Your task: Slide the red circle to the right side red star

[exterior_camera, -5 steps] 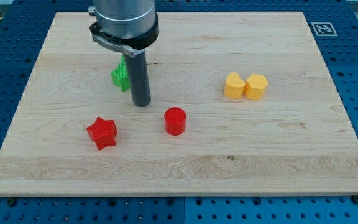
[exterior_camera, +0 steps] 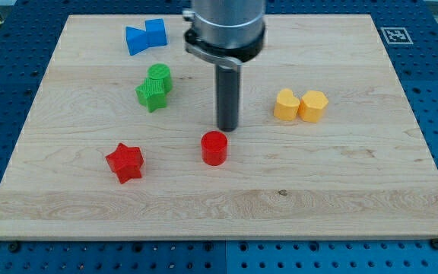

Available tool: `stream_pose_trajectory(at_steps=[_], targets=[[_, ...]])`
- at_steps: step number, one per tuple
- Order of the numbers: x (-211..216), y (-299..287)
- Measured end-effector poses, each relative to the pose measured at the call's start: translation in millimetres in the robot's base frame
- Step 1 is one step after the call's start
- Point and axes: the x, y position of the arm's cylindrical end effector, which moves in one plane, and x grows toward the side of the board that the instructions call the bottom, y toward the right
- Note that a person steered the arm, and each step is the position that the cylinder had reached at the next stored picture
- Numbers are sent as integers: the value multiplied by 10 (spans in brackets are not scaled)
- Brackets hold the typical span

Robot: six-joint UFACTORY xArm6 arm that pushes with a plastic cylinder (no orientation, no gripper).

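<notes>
The red circle stands on the wooden board near the middle. The red star lies to its left, well apart from it. My tip is just above and slightly right of the red circle in the view, close to it; I cannot tell whether it touches.
A green star and a green circle touch each other at upper left. Two blue blocks sit near the view's top. Two yellow blocks, one heart-shaped, sit side by side at the right.
My tip has moved to the view's right, from left of and above the red circle to just above it. The blocks have not moved.
</notes>
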Motion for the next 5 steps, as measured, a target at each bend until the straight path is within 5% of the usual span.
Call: stream_pose_trajectory(at_steps=[5], targets=[[324, 179]])
